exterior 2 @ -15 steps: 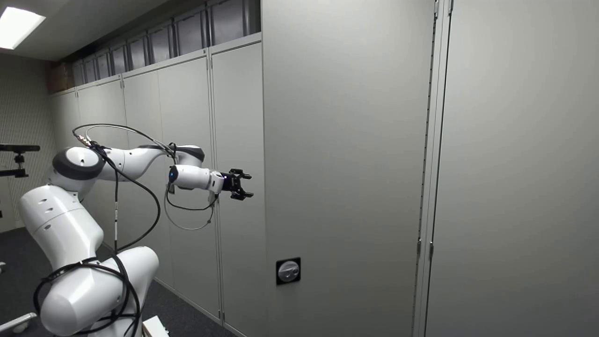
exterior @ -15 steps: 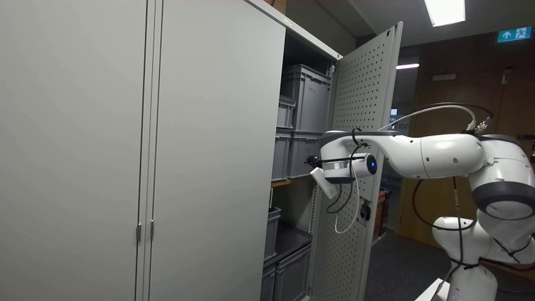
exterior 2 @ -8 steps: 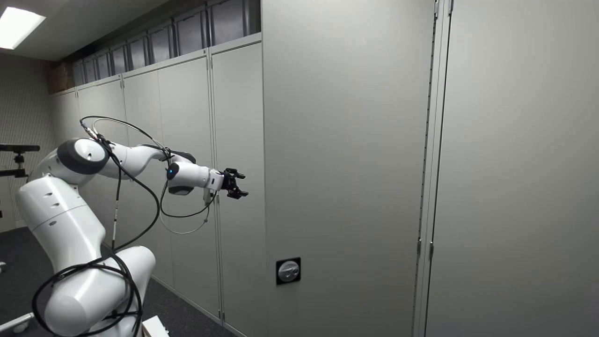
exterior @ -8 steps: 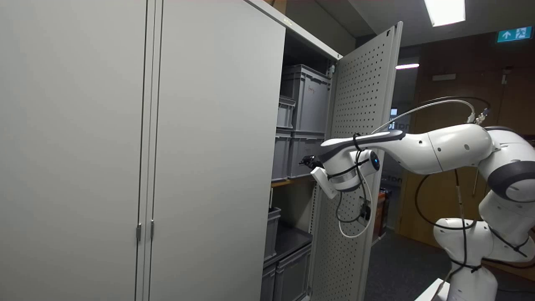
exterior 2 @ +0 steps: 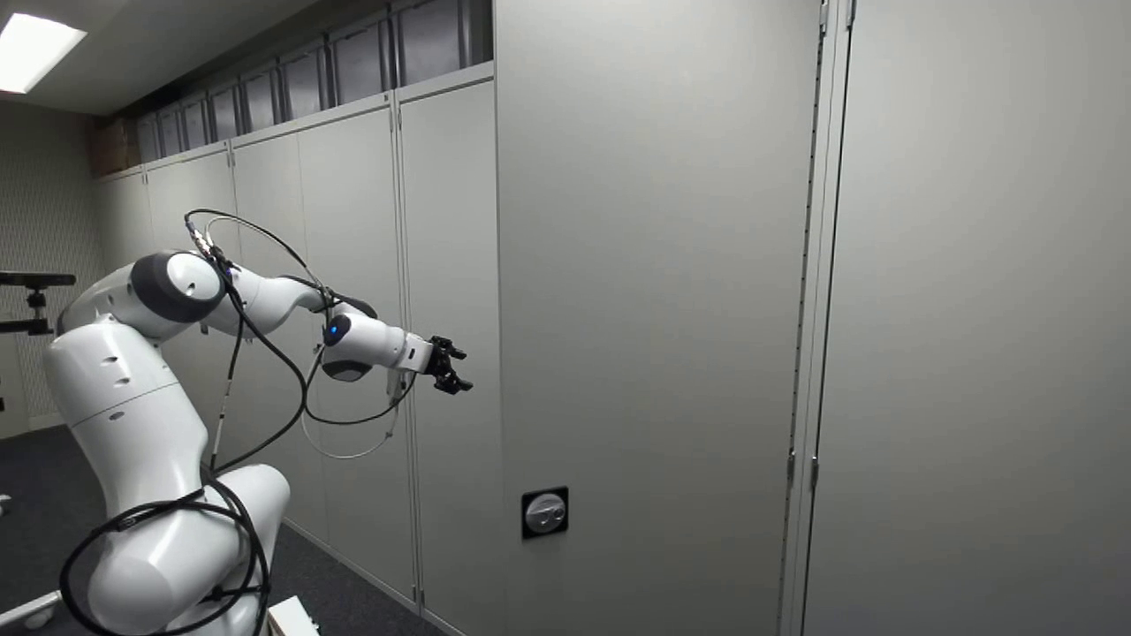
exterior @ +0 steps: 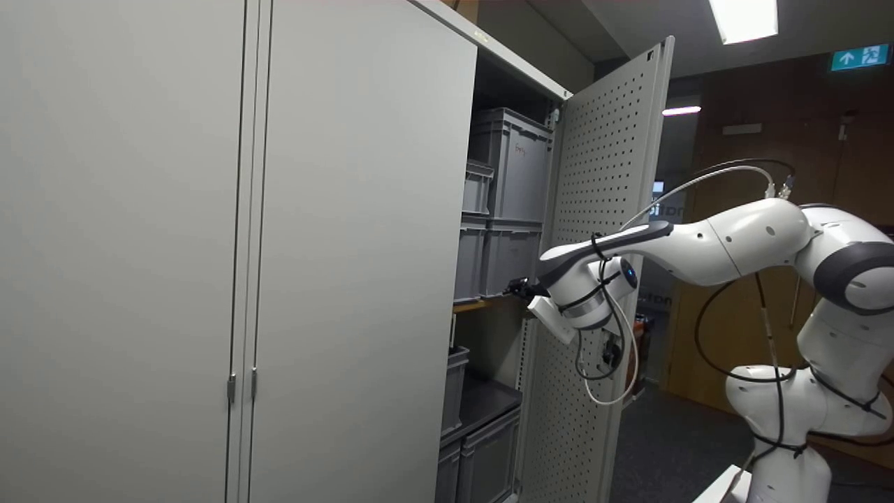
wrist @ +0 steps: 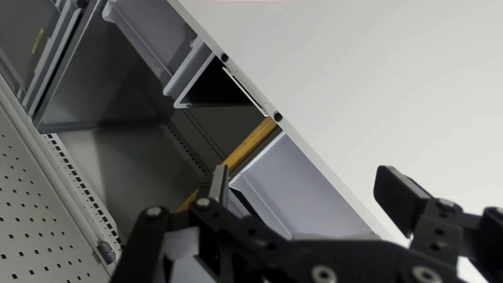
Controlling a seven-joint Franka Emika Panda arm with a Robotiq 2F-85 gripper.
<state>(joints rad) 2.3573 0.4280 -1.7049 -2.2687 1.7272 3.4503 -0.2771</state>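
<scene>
My gripper (wrist: pixel 306 186) is open and empty, its two black fingers wide apart. It also shows in both exterior views (exterior: pixel 518 287) (exterior 2: pixel 463 369), in front of the open part of a grey cabinet. In the wrist view, a grey plastic box (wrist: pixel 306 192) lies beyond the fingers, above a shelf with a wooden edge (wrist: pixel 251 143). The same box level shows in an exterior view (exterior: pixel 513 258). The closed light door (wrist: pixel 373 78) lies behind one finger. The gripper does not visibly touch anything. The cabinet appears tilted in the wrist view.
The perforated open door (exterior: pixel 607 140) stands beside the arm; it also shows in the wrist view (wrist: pixel 35 228). Further grey boxes stand above (exterior: pixel 520 168) and on a dark lower shelf (exterior: pixel 489 398). A door with a round lock (exterior 2: pixel 544 512) is right of the gripper.
The gripper has drawn back slightly, then dropped, and now tilts more downward. The arm's elbow has shifted and its forearm now slopes down toward the wrist. The cabinet doors have not moved.
</scene>
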